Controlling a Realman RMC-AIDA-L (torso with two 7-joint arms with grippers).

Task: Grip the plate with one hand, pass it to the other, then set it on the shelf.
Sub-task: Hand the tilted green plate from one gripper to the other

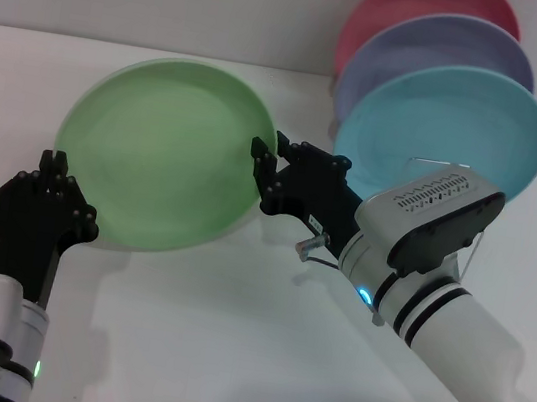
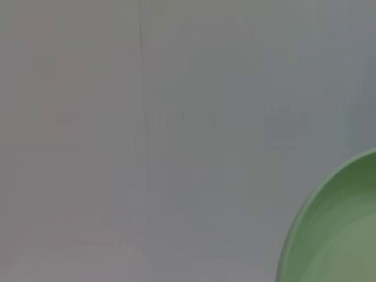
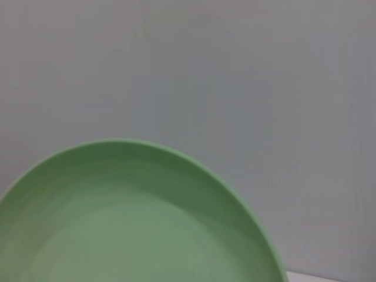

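Landmark: the round, shallow, light green plastic plate, held tilted up off the white tabletop, its hollow face toward the head camera.

Nearest, just below the plate's lower-left rim: left gripper, black. It seems to be still pinching the rim; its fingers are drawn in. Its wrist view catches only an arc of the plate against blank grey.

Level with the plate, at its right rim: right gripper, fingers clamped on that edge and, by the look of it, holding the plate together with the left gripper. Its wrist view shows the plate filling the lower part.

Beyond and right of the plate: a cyan plate, a purple plate and a pink plate standing on edge one behind another. The thin silver wire shelf shows only as a strand below the cyan one.

Progress, as I judge it: pick-up looks done and hand-over still under way; placing remains. The free slot, if any, appears to be in front of the cyan plate, though the right forearm hides it. Room is tight there; open table lies below and left of the plate.
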